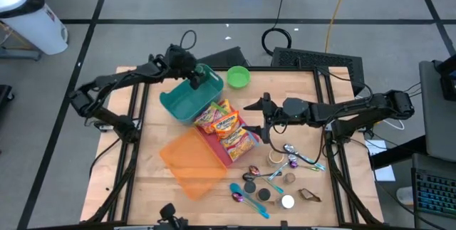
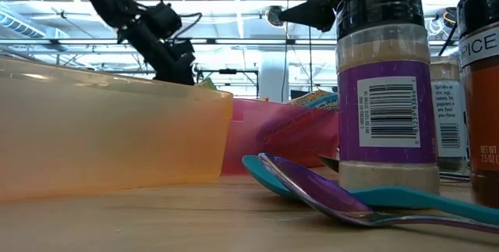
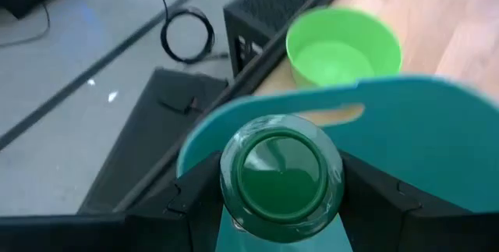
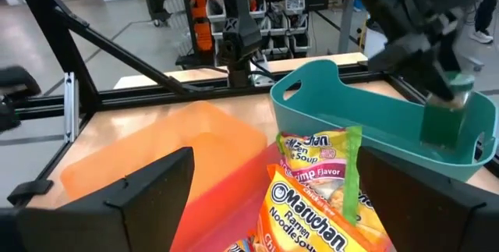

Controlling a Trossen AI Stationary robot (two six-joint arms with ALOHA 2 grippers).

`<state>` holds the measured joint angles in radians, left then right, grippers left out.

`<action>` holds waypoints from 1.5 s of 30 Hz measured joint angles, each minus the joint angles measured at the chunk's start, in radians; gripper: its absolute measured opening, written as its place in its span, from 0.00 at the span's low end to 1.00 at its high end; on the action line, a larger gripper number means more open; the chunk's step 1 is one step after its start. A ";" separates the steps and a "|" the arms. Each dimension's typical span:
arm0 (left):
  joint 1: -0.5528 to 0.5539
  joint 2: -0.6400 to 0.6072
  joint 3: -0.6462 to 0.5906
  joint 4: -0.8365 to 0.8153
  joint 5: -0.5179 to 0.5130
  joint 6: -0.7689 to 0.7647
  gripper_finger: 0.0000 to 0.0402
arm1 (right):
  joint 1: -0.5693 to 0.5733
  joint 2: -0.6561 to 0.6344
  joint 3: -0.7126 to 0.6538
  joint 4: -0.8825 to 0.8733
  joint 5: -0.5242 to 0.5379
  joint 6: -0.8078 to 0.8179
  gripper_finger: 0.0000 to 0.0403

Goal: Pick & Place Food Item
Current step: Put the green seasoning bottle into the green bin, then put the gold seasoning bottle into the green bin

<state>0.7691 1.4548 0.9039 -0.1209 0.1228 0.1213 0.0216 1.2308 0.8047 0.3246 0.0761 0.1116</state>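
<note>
Half the green jar hidden.

Overhead view straight down, low view level across the tabletop, left wrist view close on the teal bin, right wrist view across the noodle packs.

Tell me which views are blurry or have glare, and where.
Left wrist view: the green bowl and floor are soft, the held bottle sharper. Low view: the orange bin up close is hazy, ceiling lights glare behind. Right wrist view: the left gripper is motion-smeared.
</note>
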 joint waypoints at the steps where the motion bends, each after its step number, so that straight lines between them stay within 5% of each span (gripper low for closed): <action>1: -0.001 0.015 0.000 0.003 -0.001 0.001 0.51 | 0.000 0.000 0.000 0.000 0.000 0.000 0.88; 19: -0.022 0.133 0.001 0.045 -0.082 -0.021 0.52 | 0.000 0.000 0.000 0.003 0.000 0.000 0.87; 27: -0.056 0.133 -0.001 0.040 -0.120 -0.022 0.96 | 0.000 0.000 0.000 -0.045 -0.004 0.054 0.87; 38: -0.084 -0.093 0.003 0.014 -0.125 -0.031 0.74 | 0.024 -0.015 0.000 -0.048 -0.396 0.152 0.87; 41: -0.086 -0.187 0.003 -0.010 -0.123 -0.057 0.72 | 0.092 -0.019 -0.001 -0.150 -0.397 0.150 0.87; 45: -0.097 -0.273 0.003 -0.043 -0.090 -0.093 0.71 | 0.193 -0.031 -0.001 -0.306 -0.208 0.109 0.87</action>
<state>0.6718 1.1817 0.9070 -0.1636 0.0325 0.0280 0.2150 1.1999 0.8040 0.0187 -0.1318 0.2209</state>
